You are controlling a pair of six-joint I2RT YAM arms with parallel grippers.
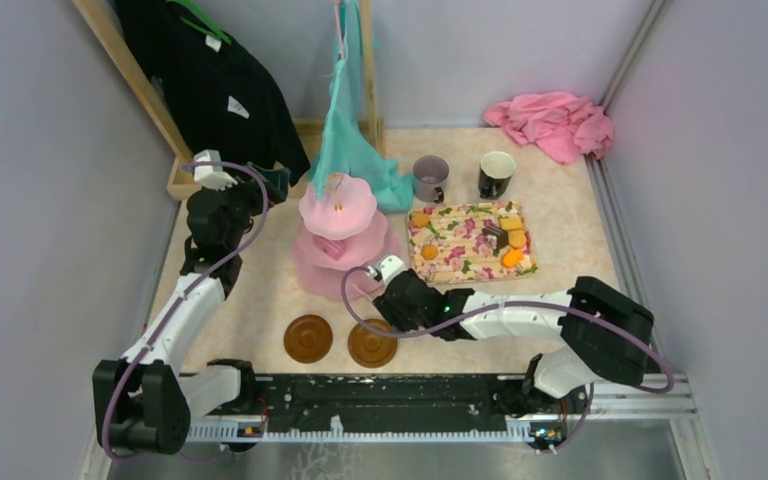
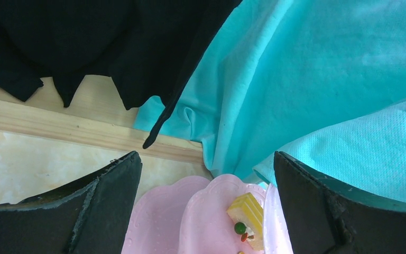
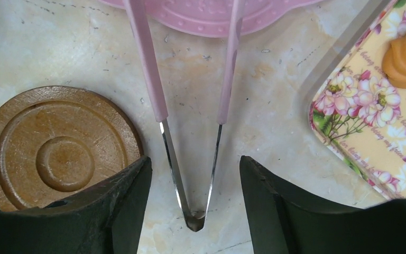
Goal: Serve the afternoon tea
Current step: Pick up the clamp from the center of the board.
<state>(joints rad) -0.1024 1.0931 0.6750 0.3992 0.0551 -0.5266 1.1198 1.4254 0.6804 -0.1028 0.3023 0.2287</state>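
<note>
My right fingers (image 3: 121,211), spread, straddle the pink-handled steel tongs (image 3: 170,159) (hinge nearest me), tips pointing toward the pink scalloped stand (image 3: 206,18).

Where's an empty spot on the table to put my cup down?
Bare tabletop lies left of the pink stand, beside the left arm, and right of the flowered tray, below the pink cloth. Between stand and tray it is crowded: the right gripper and tongs sit there.
</note>
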